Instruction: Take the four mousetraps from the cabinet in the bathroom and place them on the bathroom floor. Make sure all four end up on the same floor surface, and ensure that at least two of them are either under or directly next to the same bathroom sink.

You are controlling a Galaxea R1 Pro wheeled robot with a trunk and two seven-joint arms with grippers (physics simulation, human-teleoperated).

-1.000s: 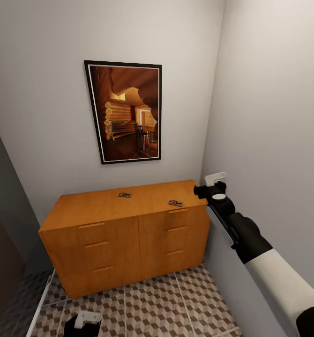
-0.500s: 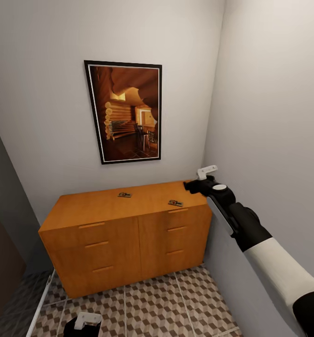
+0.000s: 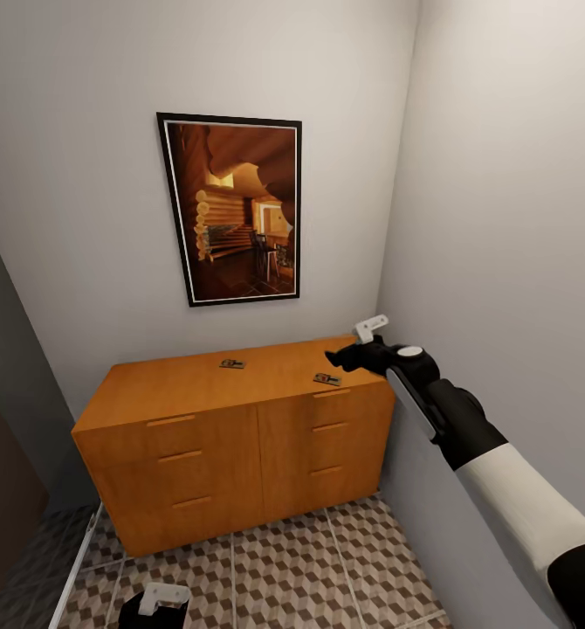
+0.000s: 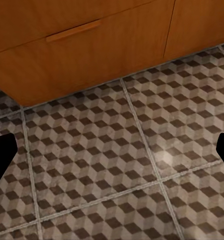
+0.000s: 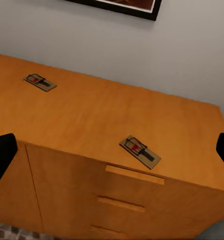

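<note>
Two mousetraps [image 5: 140, 152] [image 5: 40, 82] are seen lying flat and well apart on the cabinet [image 3: 240, 437] top. The right hand [image 3: 349, 348], released with fingers spread, is held above the top's right end near the front-edge trap. The left hand [image 3: 157, 601], also spread and empty, is held low over the bathroom floor [image 4: 117, 165].

Cabinet [image 3: 240, 437]: smooth orange-brown wood, satin finish noted. Mousetraps [image 5: 140, 151] [image 5: 40, 82]: matt wooden boards fitted with dark wire. Bathroom floor [image 4: 117, 165]: smooth printed tiles, faint sheen observed, pale grout. Walls [image 3: 74, 175]: matt painted surface recorded.
</note>
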